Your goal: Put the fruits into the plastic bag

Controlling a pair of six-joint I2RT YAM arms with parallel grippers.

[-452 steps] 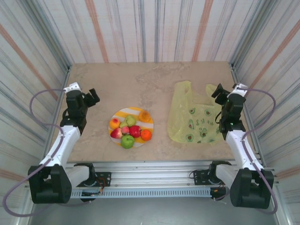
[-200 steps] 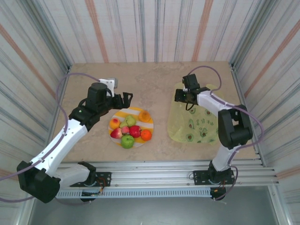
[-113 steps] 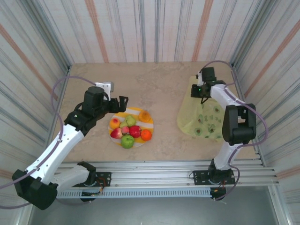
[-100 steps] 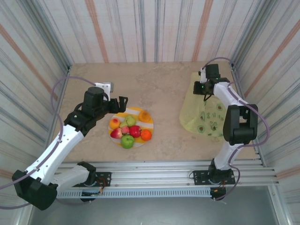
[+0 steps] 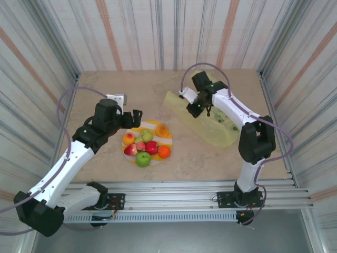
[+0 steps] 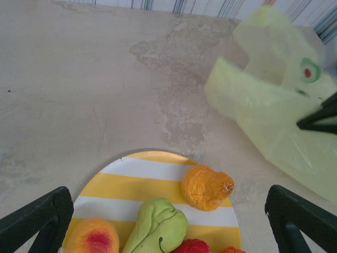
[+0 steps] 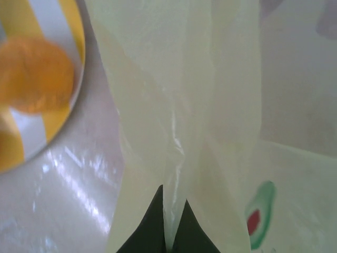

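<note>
Bag (image 5: 211, 129) dragged across beige table (image 5: 158, 89), striped walls (image 5: 158, 31); right end effector (image 5: 192, 108) clamps it, left (image 5: 137, 117) apart.

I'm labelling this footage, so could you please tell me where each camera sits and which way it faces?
Top external: above and behind the robot, facing down at the table; both arms, left hand open, right hand shut on the plastic bag.
Left wrist: faces forward-down over the plate and fruits; its fingers at the lower corners.
Right wrist: close against the bag; its fingers pinch it.
Shared: plate, bag.
</note>
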